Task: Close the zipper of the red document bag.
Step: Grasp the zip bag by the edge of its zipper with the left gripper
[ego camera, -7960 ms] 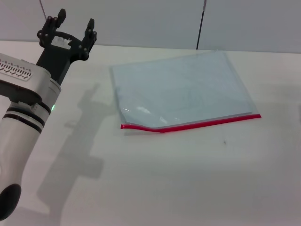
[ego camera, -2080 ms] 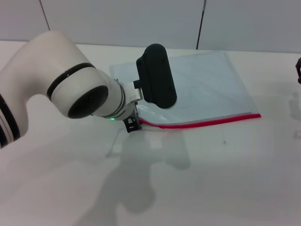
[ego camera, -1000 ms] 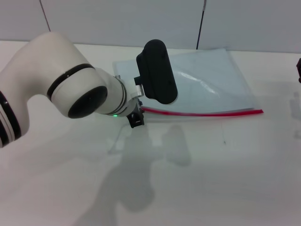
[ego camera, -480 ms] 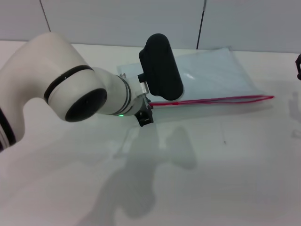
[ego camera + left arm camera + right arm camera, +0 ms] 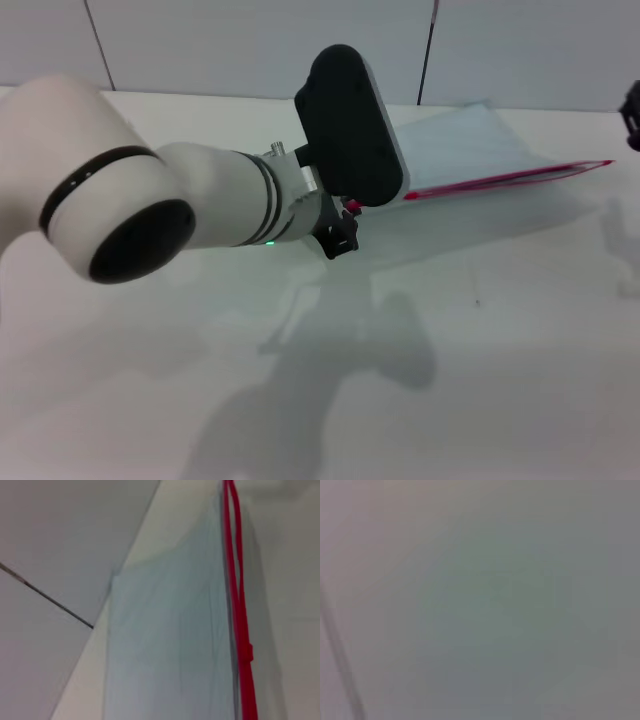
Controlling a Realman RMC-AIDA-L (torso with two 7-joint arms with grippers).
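Head view | one red document bag [image 5: 470,140] | one zipper [image 5: 510,178] | left end effector [image 5: 345,232] grips the bag

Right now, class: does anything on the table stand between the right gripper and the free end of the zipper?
Nothing visible does. The zipper of the red document bag ends near the right gripper, with only bare table between.

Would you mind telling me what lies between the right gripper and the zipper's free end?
Nothing: in the head view, only bare table separates the right gripper from the zipper end.
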